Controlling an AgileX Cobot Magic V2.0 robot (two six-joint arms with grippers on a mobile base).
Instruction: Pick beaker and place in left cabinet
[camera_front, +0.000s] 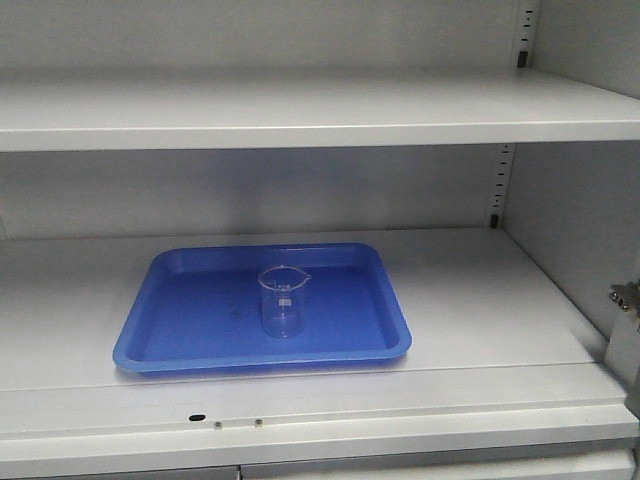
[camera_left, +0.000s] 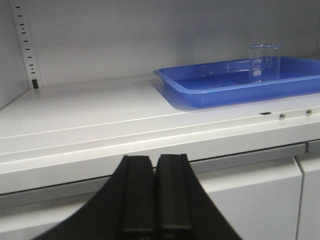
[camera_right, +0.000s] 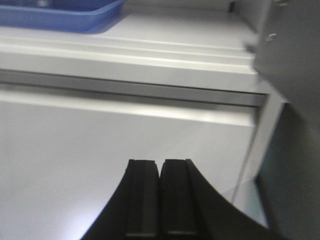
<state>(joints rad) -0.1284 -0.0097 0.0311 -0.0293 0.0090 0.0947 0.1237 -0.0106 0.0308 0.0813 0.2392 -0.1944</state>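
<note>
Both tools are fully closed with nothing in them: left tool and right tool sit below the shelf's near edge. The beaker stands upright in the blue tray inside the left cabinet.

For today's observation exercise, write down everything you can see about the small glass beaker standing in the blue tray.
The beaker is a small cylinder of clear glass with a pour spout on its rim and faint printed marks on its side. It looks empty. It stands upright near the middle of the blue tray, its base resting on the tray floor, apart from the tray walls. The tray sits on a pale grey cabinet shelf. Nothing else touches the beaker, and no claw is near it.
</note>
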